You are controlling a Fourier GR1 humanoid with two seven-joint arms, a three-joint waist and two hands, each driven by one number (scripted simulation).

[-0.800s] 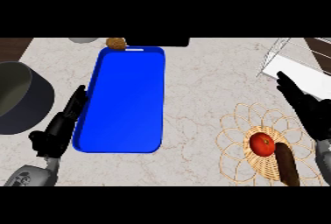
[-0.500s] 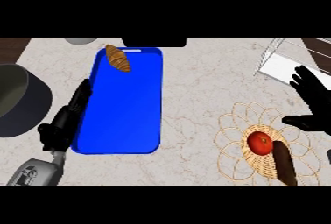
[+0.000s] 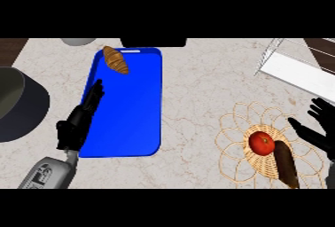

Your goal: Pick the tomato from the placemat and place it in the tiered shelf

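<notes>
Tomato (image 3: 261, 142) touches a brown vegetable (image 3: 286, 164) on the placemat (image 3: 237, 155) (both hands' fingers open), shelf (image 3: 297, 71) beyond.

you have a round red tomato (image 3: 261, 142) with a small pale spot on top, sitting on the woven centre of a tan wicker placemat (image 3: 237, 129) with looped, petal-like edges, at the counter's lower right. the white wire tiered shelf (image 3: 298, 71) stands at the upper right, well apart from the tomato.
</notes>
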